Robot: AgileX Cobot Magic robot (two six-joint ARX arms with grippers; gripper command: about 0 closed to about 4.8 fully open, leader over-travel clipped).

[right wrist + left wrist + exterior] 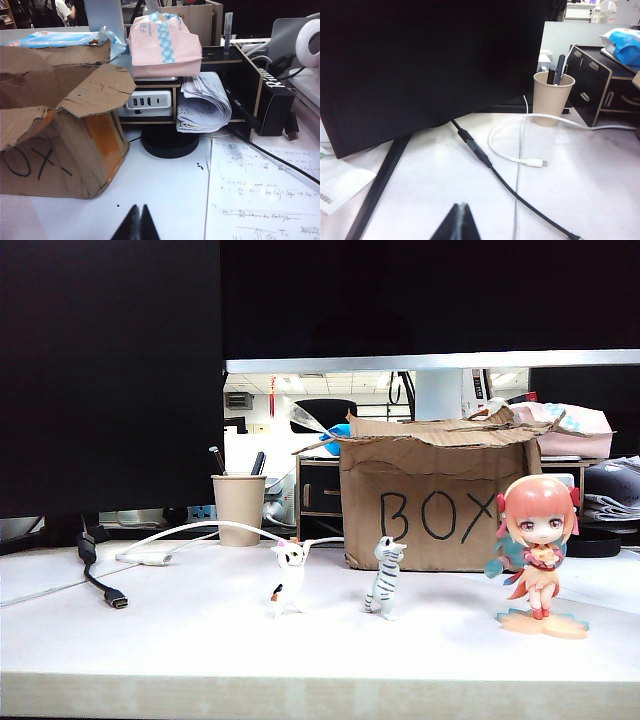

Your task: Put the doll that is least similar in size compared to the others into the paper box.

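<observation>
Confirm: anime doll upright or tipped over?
Upright. The doll stands on its flat base on the table, right of the two cat figurines, in front of the paper box, outside it.

The doll is set near the bench's right edge, before the paper box's right corner. Two cat figurines are placed leftward, mid-bench; a cup is stood behind them.

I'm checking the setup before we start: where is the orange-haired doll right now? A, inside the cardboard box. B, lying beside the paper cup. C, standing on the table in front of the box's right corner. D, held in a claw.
C: the doll stands upright on the table, outside the paper box.
</observation>
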